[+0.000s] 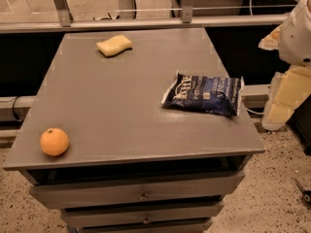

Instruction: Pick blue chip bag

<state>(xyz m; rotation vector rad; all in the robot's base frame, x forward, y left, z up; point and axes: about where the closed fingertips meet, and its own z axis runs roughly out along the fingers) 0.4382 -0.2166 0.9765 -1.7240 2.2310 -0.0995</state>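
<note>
The blue chip bag (204, 94) lies flat on the right side of the grey table top (126, 91), close to the right edge. It is dark navy and glossy with white lettering and pale crimped ends. My gripper (282, 108) hangs off the table's right side, a pale yellow part below the white arm (297, 33). It is to the right of the bag, apart from it, past the table edge. It holds nothing that I can see.
An orange (54, 141) sits at the front left corner of the table. A yellow sponge (114, 45) lies at the back, left of centre. Drawers (141, 191) are below the top. A rail (146, 23) runs behind the table.
</note>
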